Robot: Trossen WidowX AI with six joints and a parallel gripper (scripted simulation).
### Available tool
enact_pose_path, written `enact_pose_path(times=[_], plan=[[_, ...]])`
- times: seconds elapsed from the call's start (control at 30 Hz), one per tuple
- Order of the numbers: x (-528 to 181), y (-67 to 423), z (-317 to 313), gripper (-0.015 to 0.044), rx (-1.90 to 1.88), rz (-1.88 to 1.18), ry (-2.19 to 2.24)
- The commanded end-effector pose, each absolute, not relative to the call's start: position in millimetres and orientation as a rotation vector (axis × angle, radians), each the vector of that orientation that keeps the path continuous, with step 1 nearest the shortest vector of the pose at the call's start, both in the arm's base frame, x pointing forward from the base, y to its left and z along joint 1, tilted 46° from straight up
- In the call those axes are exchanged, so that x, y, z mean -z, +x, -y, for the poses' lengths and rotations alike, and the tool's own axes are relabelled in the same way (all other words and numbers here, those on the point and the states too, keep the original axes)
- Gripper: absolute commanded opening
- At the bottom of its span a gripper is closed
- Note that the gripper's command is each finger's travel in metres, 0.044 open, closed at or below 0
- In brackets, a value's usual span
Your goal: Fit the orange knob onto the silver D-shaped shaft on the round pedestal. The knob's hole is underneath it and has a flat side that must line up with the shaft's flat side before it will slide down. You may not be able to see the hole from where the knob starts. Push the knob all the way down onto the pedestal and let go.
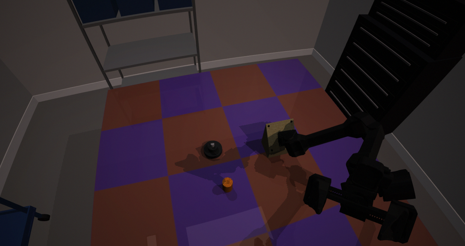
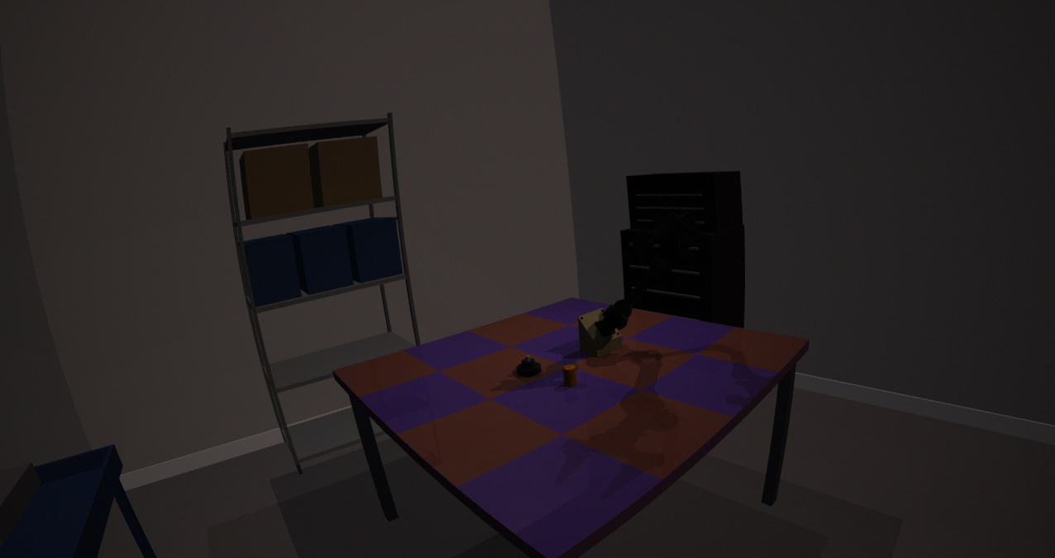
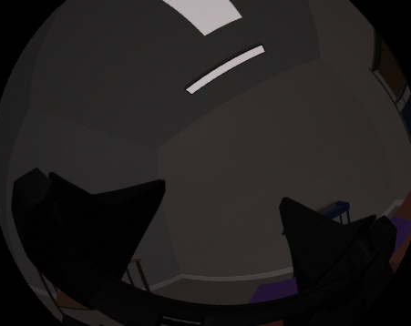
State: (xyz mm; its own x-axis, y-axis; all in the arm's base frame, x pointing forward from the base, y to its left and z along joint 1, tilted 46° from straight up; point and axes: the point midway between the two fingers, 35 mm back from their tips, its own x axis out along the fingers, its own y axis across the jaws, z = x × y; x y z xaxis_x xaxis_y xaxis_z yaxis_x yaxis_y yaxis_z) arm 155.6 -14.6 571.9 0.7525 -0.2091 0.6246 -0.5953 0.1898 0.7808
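The orange knob (image 1: 227,183) (image 2: 568,374) stands upright on a purple square of the chequered table (image 1: 129,153) (image 2: 479,436). The black round pedestal (image 1: 213,150) (image 2: 527,368) stands a short way behind it to the left, with the silver D-shaped shaft (image 1: 212,144) sticking up from its middle. My gripper (image 1: 352,218) (image 3: 226,196) is open and empty. It is raised high above the table's front right part, far from the knob, and points up towards the wall and ceiling. The knob's hole is hidden underneath it.
The arm's tan base block (image 1: 276,137) (image 2: 592,336) sits right of the pedestal. A metal shelf rack (image 1: 149,49) (image 2: 317,259) stands behind the table, a black drawer cabinet (image 1: 390,55) (image 2: 682,245) at the right, and a blue cart (image 1: 12,221) (image 2: 59,495) at the near left.
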Motion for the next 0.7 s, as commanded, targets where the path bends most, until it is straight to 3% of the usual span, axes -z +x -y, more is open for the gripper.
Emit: enact_pose_path(times=[0.0, 0.3, 0.53, 0.67], plan=[[-546, 207, -10, 0.0440, -0.244, 0.522, 1.260], [-434, 315, -34, 0.0440, -0.032, 0.015, 1.063], [-375, 344, -30, 0.0440, 0.070, -0.209, 1.022], [-312, 358, -31, 0.0440, 0.135, -0.489, 1.003]])
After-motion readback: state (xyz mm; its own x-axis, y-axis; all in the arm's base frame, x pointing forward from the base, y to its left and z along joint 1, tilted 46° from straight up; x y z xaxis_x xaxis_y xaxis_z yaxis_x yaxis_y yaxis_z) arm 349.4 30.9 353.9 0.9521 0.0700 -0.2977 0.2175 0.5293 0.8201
